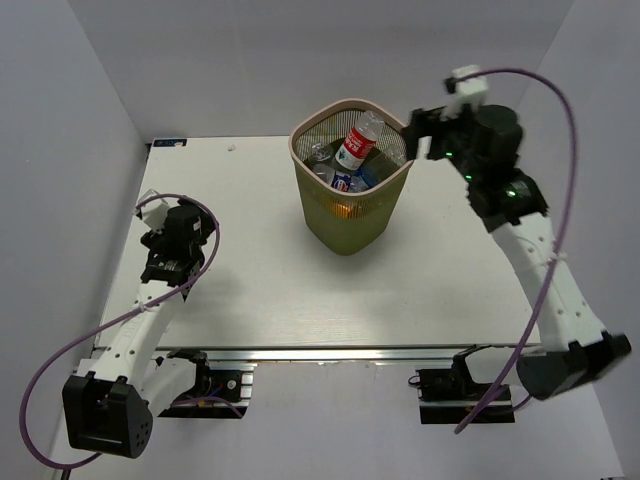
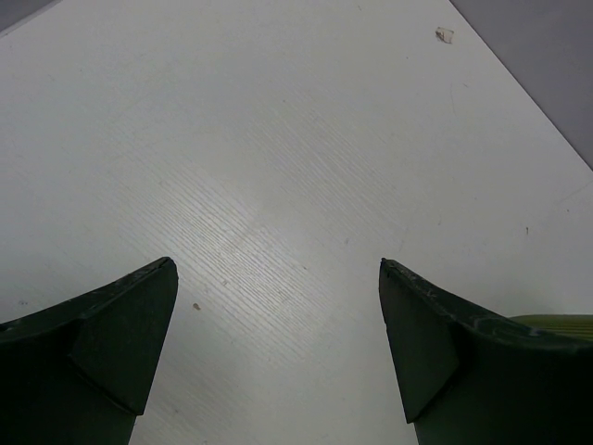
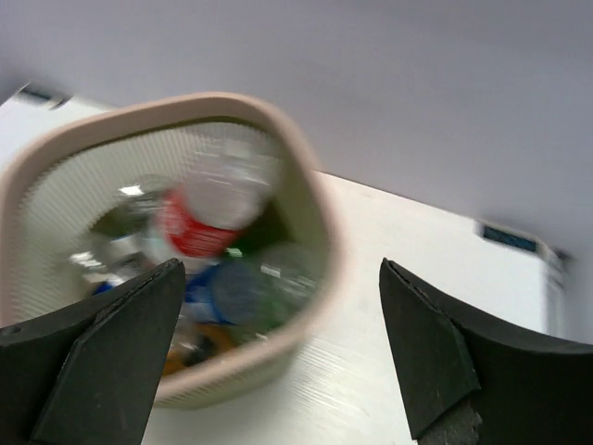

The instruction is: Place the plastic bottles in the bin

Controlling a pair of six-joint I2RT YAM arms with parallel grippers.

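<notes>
Plainly, the biggest thing we see is the pale desk (image 1: 250, 300), which carries the bin (image 1: 345, 225) towards its far side; the bin is a tall olive-green mesh basket with a pale pink rounded-square rim, standing upright. The right arm reaches up past the bin's right side; its right tool (image 1: 412, 133) hangs just beside the rim and above it, at the bin's far right corner. From the right wrist we look down between that tool's (image 3: 278, 269) dark fingers into the bin (image 3: 324, 232); the jaws are spread wide with nothing between them, though this view is blurred. The left arm sits well to the left of the bin; its left tool (image 1: 178, 238) is over bare desk, and from the left wrist we see the left tool (image 2: 278, 278) spread wide too, gripping nothing, with a sliver of the olive bin (image 2: 556, 320) at the lower right.

The plastic bottles lie inside the bin; the red-labelled bottle (image 1: 357, 143) rests on top of the heap, tilted, its cap end towards the far right corner; it shows again from the right wrist (image 3: 199, 218). Beneath it we make out a blue-labelled bottle (image 1: 345, 181) and clear ones; an orange patch shows through the mesh lower down. A tiny white scrap (image 2: 445, 35) lies on the desk, beyond and left of the bin.
</notes>
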